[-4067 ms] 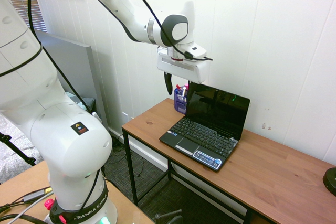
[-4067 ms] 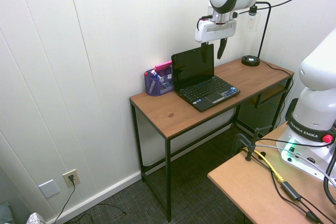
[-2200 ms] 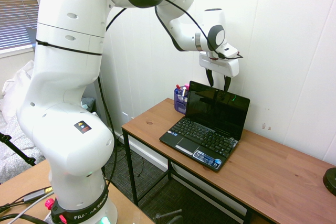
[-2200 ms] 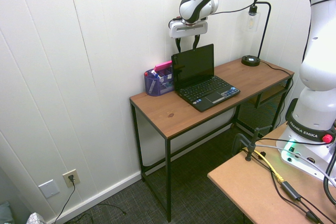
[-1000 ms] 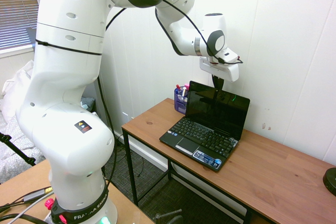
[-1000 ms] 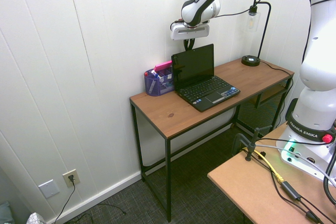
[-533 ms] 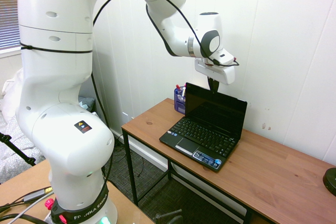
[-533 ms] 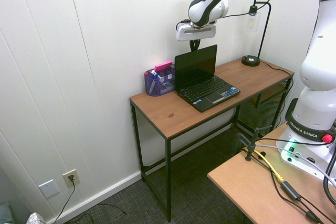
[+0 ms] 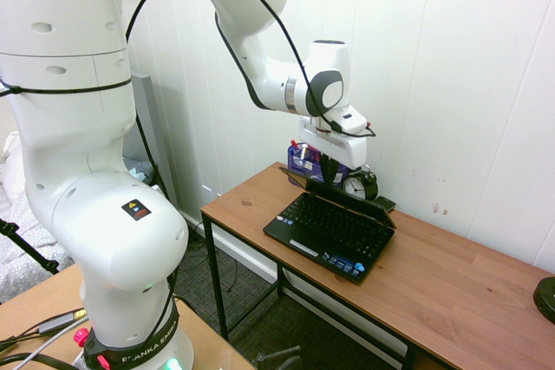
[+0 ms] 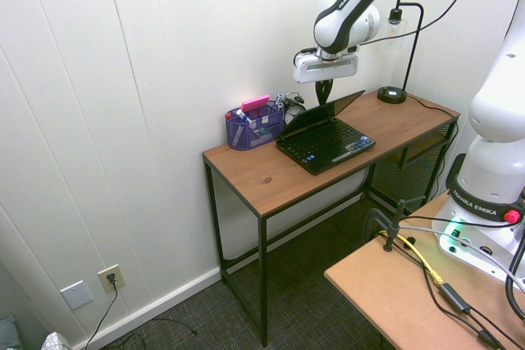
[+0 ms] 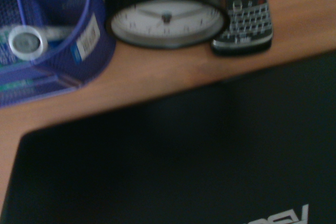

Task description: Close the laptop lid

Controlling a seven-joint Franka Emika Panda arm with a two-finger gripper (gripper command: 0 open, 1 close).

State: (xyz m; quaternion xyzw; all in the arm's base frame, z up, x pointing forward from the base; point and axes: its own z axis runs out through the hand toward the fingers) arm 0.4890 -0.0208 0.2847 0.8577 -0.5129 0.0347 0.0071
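Now the laptop lid (image 11: 168,156) is tipping forward: half a second ago it stands nearly upright, and here it slants low over the keyboard (image 9: 334,227), with a gap left between them. The pincer (image 10: 323,102) is closed, its fingers pressed together with nothing gripped between them, and it sits at the lid's upper edge, seemingly pushing from the outer side. That means the closing is well under way, perhaps past halfway, though the lid isn't down. The next move probably calls for steady pressure forward and down from the pincer; slipping off the edge, or shoving the whole netbook (image 9: 342,262) along the worktop (image 10: 246,176), looks like the main risk.

The lowered lid also brings an alarm clock (image 9: 355,185) into view, near the pincer on its wall side, with a keypad phone (image 11: 244,27) just beside the clock (both are hidden by the upright screen earlier).

Off to one side of the pincer, past the lid's corner, stands the blue mesh organiser (image 10: 254,133). It is divided into compartments and holds pens, a bright pink item (image 10: 255,103) and other small stationery, some too blurred to name.
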